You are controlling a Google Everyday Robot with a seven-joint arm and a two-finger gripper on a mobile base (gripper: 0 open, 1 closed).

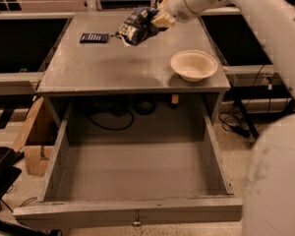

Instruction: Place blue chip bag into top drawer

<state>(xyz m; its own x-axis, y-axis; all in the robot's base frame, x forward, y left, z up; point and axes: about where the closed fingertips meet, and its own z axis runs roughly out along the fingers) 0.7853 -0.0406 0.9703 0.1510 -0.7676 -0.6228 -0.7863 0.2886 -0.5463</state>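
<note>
The gripper [157, 19] was clamped on the right end of the blue chip bag [136, 26], which hung out to its left, long axis sloping down and leftward. The bag appeared to be held clear of the desk [113, 70], in front of the middle of its far edge. The top drawer [128, 211] stood pulled open below the desk's near edge, so the bag lay well behind and above it. The arm [246, 4] reached in from the right, past the far right corner. A pale bowl [193, 65] sat near the right edge.
</note>
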